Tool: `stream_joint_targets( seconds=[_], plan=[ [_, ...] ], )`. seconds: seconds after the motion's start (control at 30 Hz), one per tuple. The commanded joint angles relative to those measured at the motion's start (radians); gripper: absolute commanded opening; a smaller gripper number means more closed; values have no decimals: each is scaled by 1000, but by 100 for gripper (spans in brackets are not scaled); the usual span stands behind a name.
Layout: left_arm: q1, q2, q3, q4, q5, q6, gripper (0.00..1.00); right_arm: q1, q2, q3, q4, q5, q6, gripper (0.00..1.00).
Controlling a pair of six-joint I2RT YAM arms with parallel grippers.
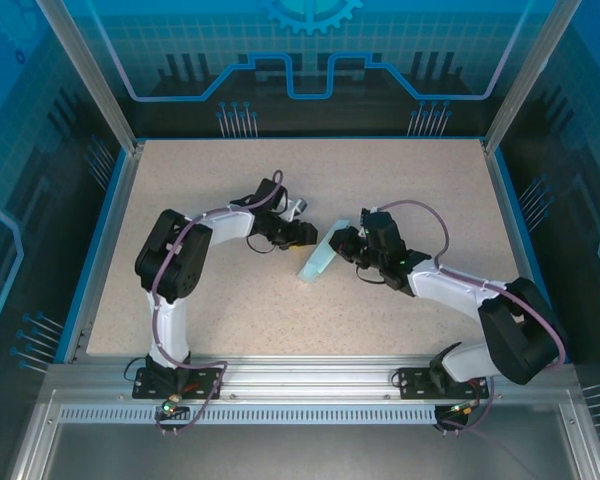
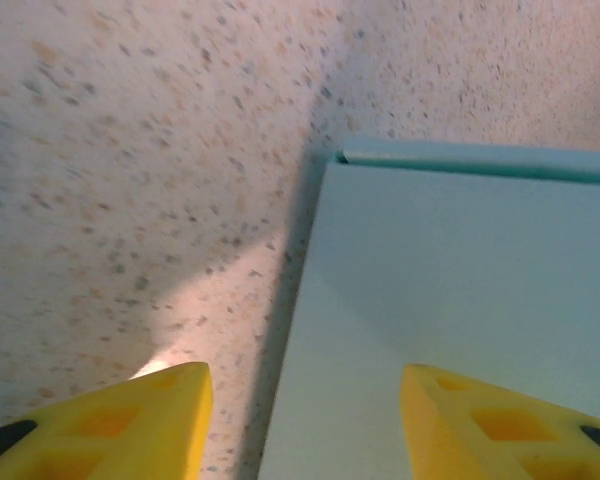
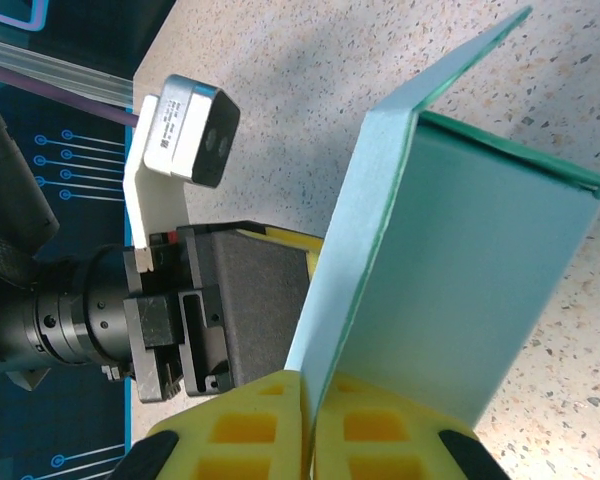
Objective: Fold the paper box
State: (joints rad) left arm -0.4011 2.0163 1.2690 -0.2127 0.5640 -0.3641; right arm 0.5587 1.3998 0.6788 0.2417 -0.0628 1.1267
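The paper box [image 1: 318, 261] is pale sky-blue card, tilted up off the speckled table between the two arms. In the right wrist view the box [image 3: 460, 270] stands as a folded panel with a green inner edge, and my right gripper [image 3: 311, 420] is shut on its lower edge with both yellow fingers pressed together on the card. My left gripper [image 1: 302, 233] sits just left of the box. In the left wrist view its yellow fingers [image 2: 150, 425] stand wide apart, open, with the box's flat face [image 2: 460, 300] under the right one and bare table under the left.
The speckled table [image 1: 230, 180] has a blue raised rim [image 1: 100, 240] and aluminium posts at the back corners. The left arm's wrist and white camera mount [image 3: 175, 140] sit close behind the box in the right wrist view.
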Motion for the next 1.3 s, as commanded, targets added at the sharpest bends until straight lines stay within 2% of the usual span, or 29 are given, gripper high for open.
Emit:
stream_joint_targets(
  seconds=[0.0,0.1,0.23,0.33,0.47,0.73,0.93,1.27],
  plan=[
    [38,-88,-18,-20,-105,7,56,9,44,-3,-117,91,-28,8],
    [44,-238,-120,18,-236,16,61,9,49,-1,-119,99,-30,8],
    [27,-489,-317,139,-266,2,71,11,56,10,-124,101,-33,8],
    [-59,-635,-417,195,-316,50,75,15,60,22,-124,104,-36,8],
    [-187,-723,-519,320,-371,161,79,20,72,30,-122,104,-36,8],
    [-303,-638,-539,361,-483,348,93,21,75,31,-122,103,-40,8],
    [-344,-565,-543,433,-492,413,95,19,67,27,-124,107,-41,8],
    [-355,-455,-575,634,-554,497,78,20,62,24,-126,107,-39,7]
  ],
)
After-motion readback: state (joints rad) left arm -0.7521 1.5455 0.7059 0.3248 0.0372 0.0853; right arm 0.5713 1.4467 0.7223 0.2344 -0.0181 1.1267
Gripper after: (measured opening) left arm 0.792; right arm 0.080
